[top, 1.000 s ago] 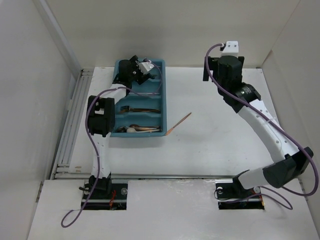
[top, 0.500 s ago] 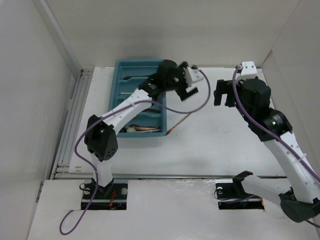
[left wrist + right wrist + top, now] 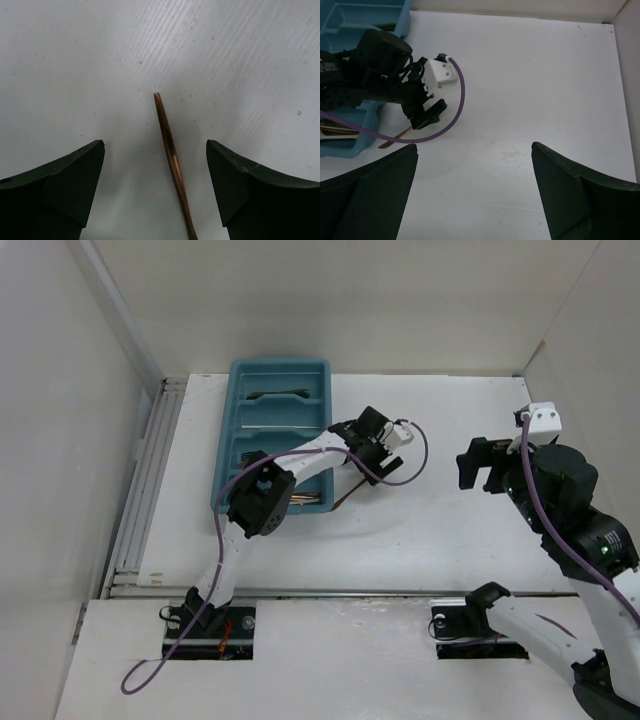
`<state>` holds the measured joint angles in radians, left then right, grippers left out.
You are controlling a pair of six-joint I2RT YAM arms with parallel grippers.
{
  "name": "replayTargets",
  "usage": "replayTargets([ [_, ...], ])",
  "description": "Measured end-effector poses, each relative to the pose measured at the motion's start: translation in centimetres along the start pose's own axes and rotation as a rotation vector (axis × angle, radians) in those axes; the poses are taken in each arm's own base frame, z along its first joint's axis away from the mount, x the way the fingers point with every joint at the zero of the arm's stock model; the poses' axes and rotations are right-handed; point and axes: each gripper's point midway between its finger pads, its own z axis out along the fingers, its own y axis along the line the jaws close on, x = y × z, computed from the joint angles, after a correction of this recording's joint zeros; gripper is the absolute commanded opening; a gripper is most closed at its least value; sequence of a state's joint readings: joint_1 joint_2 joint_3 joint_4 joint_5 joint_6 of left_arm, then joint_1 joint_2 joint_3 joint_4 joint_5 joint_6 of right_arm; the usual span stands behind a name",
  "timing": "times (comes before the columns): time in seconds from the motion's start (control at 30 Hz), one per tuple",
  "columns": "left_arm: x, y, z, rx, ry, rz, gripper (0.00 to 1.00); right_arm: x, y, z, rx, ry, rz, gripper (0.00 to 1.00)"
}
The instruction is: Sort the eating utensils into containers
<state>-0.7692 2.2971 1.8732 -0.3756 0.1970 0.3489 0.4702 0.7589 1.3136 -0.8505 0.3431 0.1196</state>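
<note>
The teal tray [image 3: 240, 370] lies at the back left and holds copper pieces [image 3: 298, 500] in its near compartment and a dark piece [image 3: 275, 395] in a far one. One copper utensil [image 3: 344, 500] lies on the table just right of the tray. Its slim handle [image 3: 169, 145] runs between my left gripper's [image 3: 155, 160] open jaws, untouched. My left gripper [image 3: 370, 462] hangs over it. My right gripper [image 3: 475, 155] is open and empty above bare table to the right. The right wrist view also shows the left gripper [image 3: 427, 115] and the copper utensil [image 3: 395, 141].
A purple cable [image 3: 400, 468] loops off the left wrist over the table. White walls close in the left, back and right. A metal rail [image 3: 145, 490] runs along the table's left edge. The tray's corner [image 3: 342, 150] shows at the left of the right wrist view.
My left gripper has swung from the tray's far end out to the right and down over the copper utensil. My right arm has pulled back toward the near right.
</note>
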Motion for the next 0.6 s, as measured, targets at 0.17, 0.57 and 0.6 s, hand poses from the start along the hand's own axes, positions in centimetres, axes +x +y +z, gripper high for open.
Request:
replayTargets([
  [0.17, -1.4, 0.3, -0.3, -0.018, -0.008, -0.033, 0.74, 0.8, -0.2, -0.2, 0.005, 0.029, -0.011, 1.00],
  [0.57, 2.9, -0.8, -0.5, 0.024, 0.127, -0.080, 0.07, 1.2, -0.4, 0.5, 0.016, 0.059, -0.078, 1.00],
  [0.6, 2.9, -0.9, -0.5, 0.029, 0.130, -0.089, 0.00, 1.2, -0.4, 0.5, 0.016, 0.060, -0.079, 1.00],
])
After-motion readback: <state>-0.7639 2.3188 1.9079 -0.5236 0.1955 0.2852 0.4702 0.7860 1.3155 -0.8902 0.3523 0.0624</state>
